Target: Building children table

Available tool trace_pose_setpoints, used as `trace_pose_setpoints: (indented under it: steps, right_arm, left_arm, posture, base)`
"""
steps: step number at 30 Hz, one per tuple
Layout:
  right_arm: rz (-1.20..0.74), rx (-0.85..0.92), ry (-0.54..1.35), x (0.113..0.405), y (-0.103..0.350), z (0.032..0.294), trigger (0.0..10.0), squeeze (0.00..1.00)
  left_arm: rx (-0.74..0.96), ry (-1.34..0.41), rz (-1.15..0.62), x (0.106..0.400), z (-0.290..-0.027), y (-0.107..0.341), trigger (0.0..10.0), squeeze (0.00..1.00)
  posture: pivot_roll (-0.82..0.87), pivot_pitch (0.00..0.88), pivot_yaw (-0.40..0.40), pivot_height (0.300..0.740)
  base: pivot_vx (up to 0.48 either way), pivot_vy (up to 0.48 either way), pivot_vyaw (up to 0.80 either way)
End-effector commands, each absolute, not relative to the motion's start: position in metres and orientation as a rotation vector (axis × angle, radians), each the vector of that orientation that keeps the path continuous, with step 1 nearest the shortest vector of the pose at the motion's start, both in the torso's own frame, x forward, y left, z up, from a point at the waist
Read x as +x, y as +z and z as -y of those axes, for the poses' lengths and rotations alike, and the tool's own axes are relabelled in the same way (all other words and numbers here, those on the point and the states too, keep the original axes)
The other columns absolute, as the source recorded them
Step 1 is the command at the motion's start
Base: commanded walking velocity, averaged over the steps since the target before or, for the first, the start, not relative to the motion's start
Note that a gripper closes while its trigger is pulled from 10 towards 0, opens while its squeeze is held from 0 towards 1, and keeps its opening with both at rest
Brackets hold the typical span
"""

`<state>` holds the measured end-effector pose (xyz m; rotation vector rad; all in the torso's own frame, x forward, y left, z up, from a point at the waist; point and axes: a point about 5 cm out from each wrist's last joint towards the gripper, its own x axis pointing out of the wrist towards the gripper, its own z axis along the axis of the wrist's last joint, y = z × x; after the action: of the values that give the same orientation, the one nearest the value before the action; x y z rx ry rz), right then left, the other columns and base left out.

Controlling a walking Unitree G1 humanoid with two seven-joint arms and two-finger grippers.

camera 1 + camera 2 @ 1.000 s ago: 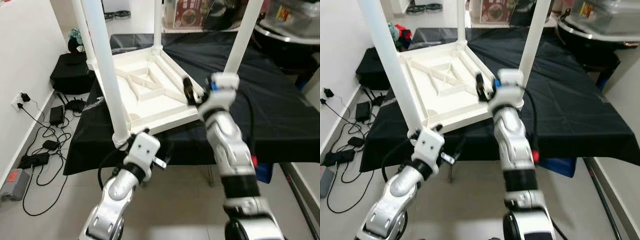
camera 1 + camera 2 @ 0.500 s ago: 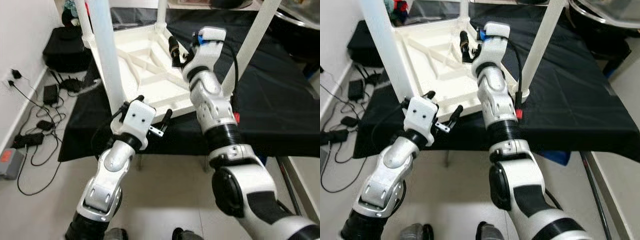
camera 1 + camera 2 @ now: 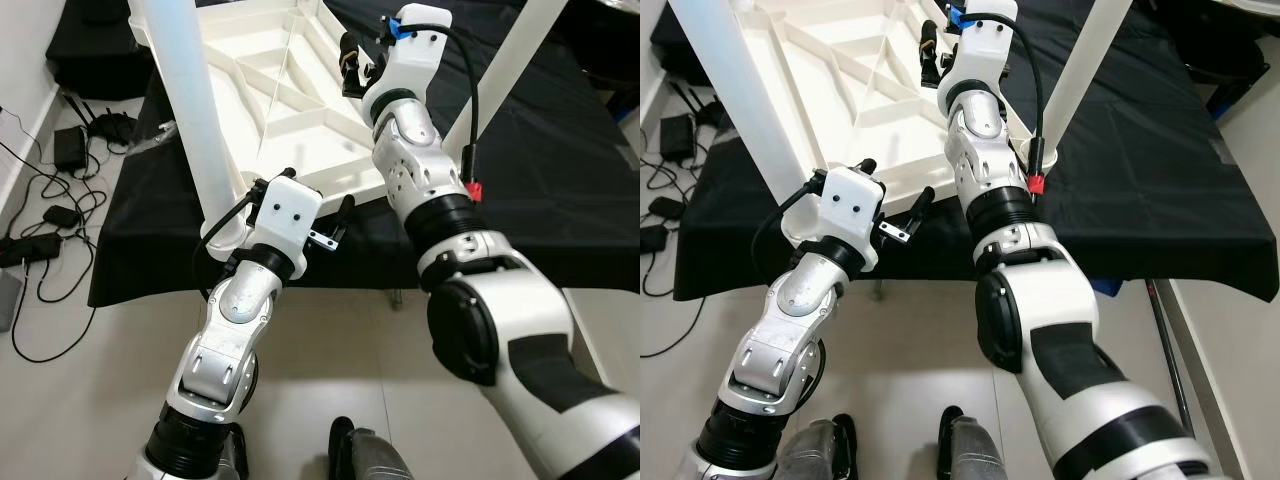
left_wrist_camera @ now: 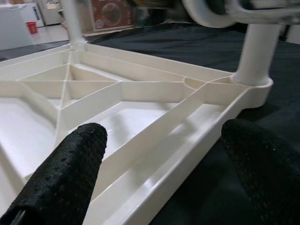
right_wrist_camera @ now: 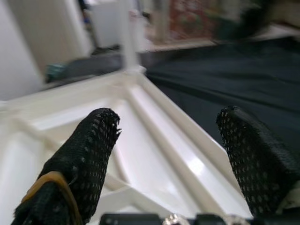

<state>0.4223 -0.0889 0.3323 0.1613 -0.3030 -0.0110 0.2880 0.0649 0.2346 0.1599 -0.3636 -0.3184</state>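
The upturned children's table (image 3: 290,110) lies legs-up on the black-draped worktop (image 3: 560,190), upper centre of frame. The right pincer (image 3: 353,72) is moving above its frame; the left pincer (image 3: 300,215) hovers at the near edge. Both gape empty, suggesting the legs are seated.

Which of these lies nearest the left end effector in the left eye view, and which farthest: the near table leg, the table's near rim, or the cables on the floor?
From the left end effector, fingers apart:
1. Table's near rim, right at the fingertips on the black cloth.
2. Near table leg, rising on the robot's left of the wrist.
3. Cables on the floor, far to the robot's left, by the wall.
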Motion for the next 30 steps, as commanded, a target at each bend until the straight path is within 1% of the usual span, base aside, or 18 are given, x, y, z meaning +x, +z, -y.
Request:
trace_pose_setpoints:
  steps: [1, 3, 5, 7, 8, 11, 12, 13, 14, 16, 20, 22, 23, 24, 25, 26, 28, 30]
  right_arm:
    - [0.301, 0.169, -0.091, 0.424, 0.332, 0.099, 10.0, 0.00]
    - [0.301, 0.169, -0.091, 0.424, 0.332, 0.099, 10.0, 0.00]
    - [0.262, 0.199, -0.231, 0.425, 0.324, 0.118, 10.0, 0.00]
    - [0.262, 0.199, -0.231, 0.425, 0.324, 0.118, 10.0, 0.00]
    - [0.244, 0.205, -0.299, 0.426, 0.321, 0.129, 10.0, 0.00]
    - [0.244, 0.205, -0.299, 0.426, 0.321, 0.129, 10.0, 0.00]
    - [0.217, 0.234, -0.421, 0.425, 0.315, 0.153, 10.0, 0.00]
    - [0.211, 0.241, -0.470, 0.424, 0.313, 0.163, 10.0, 0.00]
    - [0.211, 0.241, -0.470, 0.424, 0.313, 0.163, 10.0, 0.00]
    - [0.204, 0.250, -0.526, 0.423, 0.310, 0.177, 10.0, 0.00]
    - [0.198, 0.252, -0.558, 0.422, 0.308, 0.182, 10.0, 0.00]
    - [0.193, 0.253, -0.602, 0.420, 0.306, 0.190, 10.0, 0.00]
    - [0.194, 0.240, -0.673, 0.418, 0.303, 0.202, 10.0, 0.00]
    - [0.194, 0.240, -0.673, 0.418, 0.303, 0.202, 10.0, 0.00]
    - [0.192, 0.230, -0.753, 0.414, 0.300, 0.215, 10.0, 0.00]
    - [0.192, 0.230, -0.753, 0.414, 0.300, 0.215, 10.0, 0.00]
    - [0.206, 0.233, -0.895, 0.406, 0.296, 0.238, 10.0, 0.00]
    - [0.212, 0.237, -0.929, 0.403, 0.295, 0.243, 10.0, 0.00]
  left_arm:
    - [0.177, -0.296, 0.369, 0.285, -0.067, 0.237, 10.0, 0.00]
    - [0.177, -0.296, 0.369, 0.285, -0.067, 0.237, 10.0, 0.00]
    - [0.198, -0.254, 0.371, 0.283, -0.074, 0.238, 10.0, 0.00]
    - [0.198, -0.254, 0.371, 0.283, -0.074, 0.238, 10.0, 0.00]
    - [0.207, -0.231, 0.369, 0.283, -0.078, 0.238, 10.0, 0.00]
    - [0.207, -0.231, 0.369, 0.283, -0.078, 0.238, 10.0, 0.00]
    - [0.229, -0.199, 0.357, 0.281, -0.088, 0.235, 10.0, 0.00]
    - [0.234, -0.190, 0.350, 0.280, -0.092, 0.234, 10.0, 0.00]
    - [0.234, -0.190, 0.350, 0.280, -0.092, 0.234, 10.0, 0.00]
    - [0.263, -0.180, 0.341, 0.277, -0.098, 0.230, 10.0, 0.00]
    - [0.271, -0.177, 0.332, 0.276, -0.100, 0.228, 10.0, 0.00]
    - [0.276, -0.167, 0.325, 0.276, -0.103, 0.227, 10.0, 0.00]
    - [0.285, -0.141, 0.320, 0.275, -0.108, 0.226, 10.0, 0.00]
    - [0.285, -0.141, 0.320, 0.275, -0.108, 0.226, 10.0, 0.00]
    - [0.303, -0.115, 0.317, 0.276, -0.113, 0.226, 10.0, 0.00]
    - [0.303, -0.115, 0.317, 0.276, -0.113, 0.226, 10.0, 0.00]
    - [0.327, -0.061, 0.309, 0.277, -0.125, 0.226, 10.0, 0.00]
    - [0.336, -0.052, 0.308, 0.277, -0.128, 0.226, 10.0, 0.00]
  posture:
    - [0.16, 0.329, -0.134, 0.740]
    - [0.16, 0.329, -0.134, 0.740]
    - [0.19, 0.320, -0.152, 0.740]
    - [0.19, 0.320, -0.152, 0.740]
    - [0.19, 0.319, -0.152, 0.740]
    - [0.19, 0.319, -0.152, 0.740]
    - [0.19, 0.310, -0.151, 0.740]
    - [0.19, 0.310, -0.151, 0.740]
    - [0.19, 0.310, -0.151, 0.740]
    - [0.19, 0.305, -0.148, 0.740]
    - [0.18, 0.292, -0.143, 0.740]
    - [0.18, 0.286, -0.143, 0.740]
    - [0.18, 0.279, -0.144, 0.740]
    - [0.18, 0.279, -0.144, 0.740]
    - [0.18, 0.274, -0.142, 0.740]
    - [0.18, 0.274, -0.142, 0.740]
    - [0.17, 0.271, -0.140, 0.740]
    - [0.17, 0.271, -0.140, 0.740]
  base:
    - [0.000, 0.000, 0.00]
    - [0.000, 0.000, 0.00]
    - [0.000, 0.000, 0.00]
    - [0.000, 0.000, 0.00]
    - [0.000, 0.000, 0.00]
    - [0.000, 0.000, 0.00]
    - [0.000, 0.000, 0.00]
    - [0.000, 0.000, 0.00]
    - [0.000, 0.000, 0.00]
    - [0.000, 0.000, 0.00]
    - [0.000, 0.000, 0.00]
    - [0.000, 0.000, 0.00]
    - [0.000, 0.000, 0.00]
    - [0.000, 0.000, 0.00]
    - [0.000, 0.000, 0.00]
    - [0.000, 0.000, 0.00]
    - [0.000, 0.000, 0.00]
    - [0.000, 0.000, 0.00]
